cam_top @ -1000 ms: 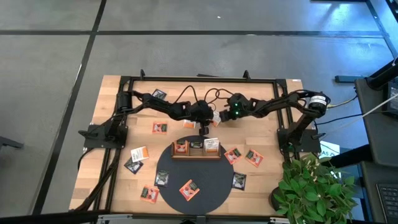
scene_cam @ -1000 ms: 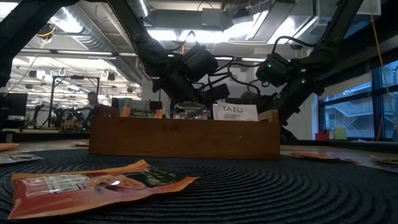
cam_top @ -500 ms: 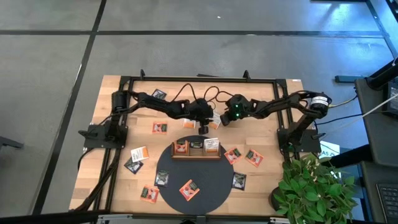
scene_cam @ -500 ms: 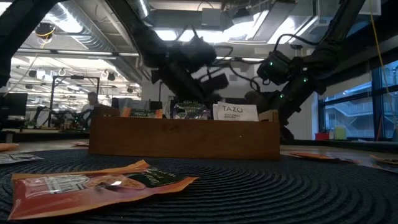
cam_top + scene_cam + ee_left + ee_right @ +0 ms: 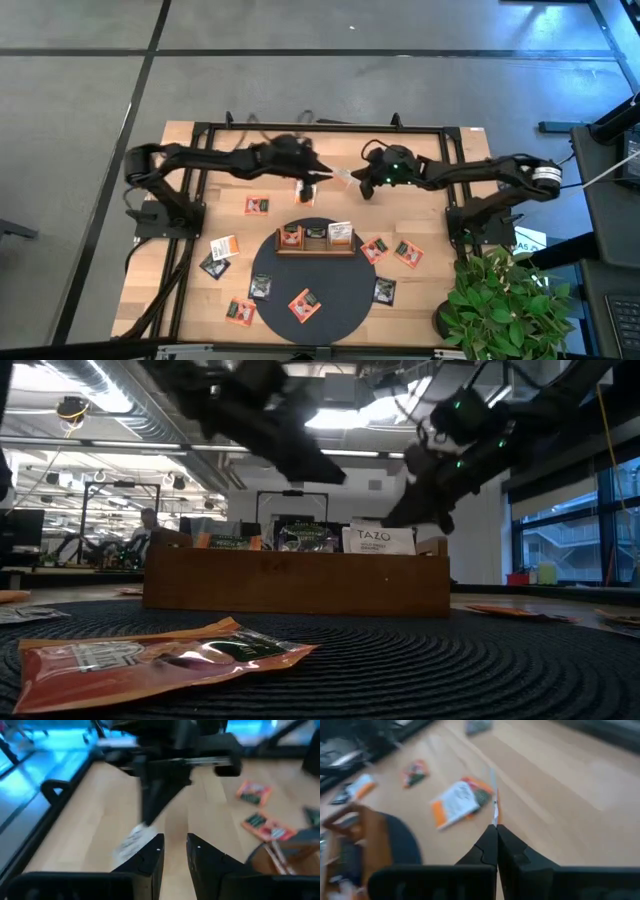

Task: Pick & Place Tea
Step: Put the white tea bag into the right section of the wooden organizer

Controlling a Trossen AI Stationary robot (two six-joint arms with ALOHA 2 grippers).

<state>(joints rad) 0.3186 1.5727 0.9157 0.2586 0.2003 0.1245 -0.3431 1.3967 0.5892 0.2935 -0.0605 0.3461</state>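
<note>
The wooden tray (image 5: 315, 246) stands on the round dark mat (image 5: 330, 300), with tea sachets upright in its compartments; a white one (image 5: 378, 540) shows at the right. Several loose tea sachets lie flat on the table and mat, one white and orange (image 5: 460, 800) below the grippers. My right gripper (image 5: 494, 827) hangs above the wood on the far side of the tray, shut on a thin white tea sachet (image 5: 343, 176). My left gripper (image 5: 174, 840) faces it from the left, open, with nothing between its fingers. My right gripper pinches the white sachet by one edge (image 5: 494, 817) between its two fingertips. The fingers slant downward from the table's right. The sachet sticks out beyond the fingertips, seen edge-on in the right wrist view, and is lifted clear of the table (image 5: 131, 840).
Black frame rails (image 5: 320, 128) run along the table's edges, and cables lie at the far middle. A potted plant (image 5: 500, 300) stands at the near right corner. Loose sachets are scattered left (image 5: 222, 247) and right (image 5: 408, 254) of the mat.
Both grippers have risen from just above the tray's far side. My left gripper has drawn back toward the table's left and far edge. My right gripper has gone up and a little right, taking the white sachet with it, clear of the table.
</note>
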